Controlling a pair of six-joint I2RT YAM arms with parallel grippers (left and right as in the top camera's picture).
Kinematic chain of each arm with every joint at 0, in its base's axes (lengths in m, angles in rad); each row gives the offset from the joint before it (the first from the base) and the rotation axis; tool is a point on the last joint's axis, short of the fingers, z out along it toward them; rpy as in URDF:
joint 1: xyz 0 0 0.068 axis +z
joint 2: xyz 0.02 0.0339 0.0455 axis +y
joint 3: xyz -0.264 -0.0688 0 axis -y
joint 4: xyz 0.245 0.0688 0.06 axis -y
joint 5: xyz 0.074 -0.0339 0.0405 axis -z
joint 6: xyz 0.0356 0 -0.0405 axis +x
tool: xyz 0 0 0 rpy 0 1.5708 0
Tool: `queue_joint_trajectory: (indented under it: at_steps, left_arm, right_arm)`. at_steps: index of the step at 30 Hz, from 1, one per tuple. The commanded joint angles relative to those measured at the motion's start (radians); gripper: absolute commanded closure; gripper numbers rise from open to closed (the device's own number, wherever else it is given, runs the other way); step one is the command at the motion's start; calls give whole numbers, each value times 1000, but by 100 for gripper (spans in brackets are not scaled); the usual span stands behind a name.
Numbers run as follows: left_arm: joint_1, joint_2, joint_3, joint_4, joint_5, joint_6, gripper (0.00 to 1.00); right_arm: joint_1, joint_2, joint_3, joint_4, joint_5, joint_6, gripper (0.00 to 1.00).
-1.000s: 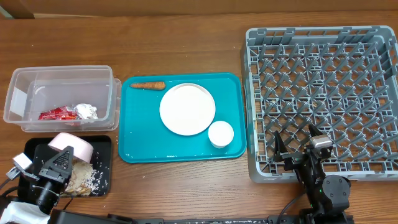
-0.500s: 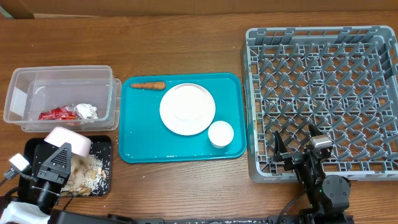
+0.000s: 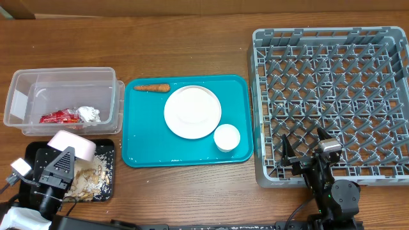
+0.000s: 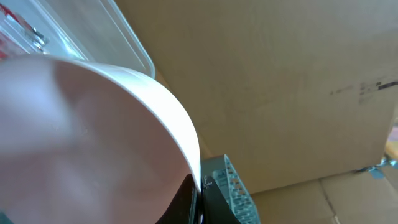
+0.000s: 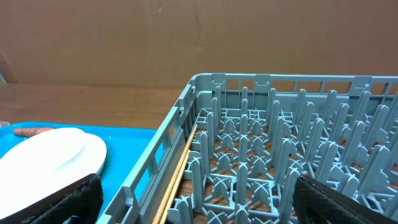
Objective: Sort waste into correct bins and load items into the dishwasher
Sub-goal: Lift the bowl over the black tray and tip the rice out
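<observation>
Pinching pale pink bowl (image 3: 71, 144) rim, L hand (image 3: 62, 160) held it tilted over black tray (image 3: 107, 148) w/ scraps (image 3: 89, 176); R hand (image 3: 304, 147) spread wide.

We take this for a robotics lab staged as a dishwashing station rather than a real kitchen. A brown wooden bench (image 3: 192, 51) carries a square grey plastic dish rack (image 3: 332, 30), a teal plastic serving tray (image 3: 144, 144) and a clear rectangular plastic tub (image 3: 64, 70), with a black robot arm (image 3: 333, 191) at its near edge. Plain brown cardboard sheets (image 4: 280, 74) stand behind the bench as a backdrop.
</observation>
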Motion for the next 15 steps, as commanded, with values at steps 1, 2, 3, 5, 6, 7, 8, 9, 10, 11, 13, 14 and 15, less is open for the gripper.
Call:
queue_joint_trajectory:
  at_steps: [1, 2, 3, 5, 6, 7, 8, 9, 10, 11, 13, 14, 15]
  left_arm:
    - [5, 3, -2, 27, 40, 36, 96]
    - [5, 3, -2, 62, 28, 15, 96]
    - [5, 3, -2, 70, 19, -34, 96]
    - [5, 3, -2, 50, 15, -58, 96]
    - [5, 3, -2, 43, 8, -55, 96]
    - [5, 3, -2, 41, 3, -53, 96]
    - [5, 3, -2, 42, 0, -54, 96]
    - [5, 3, -2, 41, -1, -56, 96]
    - [5, 3, -2, 42, -1, -65, 96]
    - [5, 3, -2, 42, -2, -70, 96]
    - [5, 3, -1, 42, -16, -74, 96]
    - [5, 3, 1, 42, -26, -84, 96]
    - [4, 3, 5, 42, -37, -94, 96]
  right_arm:
    - [5, -10, 2, 5, -4, -4, 0]
    - [5, -10, 2, 5, -4, -4, 0]
    - [5, -10, 2, 5, -4, -4, 0]
    - [5, -10, 2, 5, -4, -4, 0]
    - [5, -10, 2, 5, -4, -4, 0]
    - [5, -10, 2, 5, -4, -4, 0]
    - [5, -10, 2, 5, -4, -4, 0]
    - [5, -10, 2, 5, -4, -4, 0]
    - [5, -10, 2, 5, -4, -4, 0]
    - [5, -10, 2, 5, -4, -4, 0]
    - [5, -10, 2, 5, -4, -4, 0]
    - [5, -10, 2, 5, -4, -4, 0]
    - [5, -10, 2, 5, -4, -4, 0]
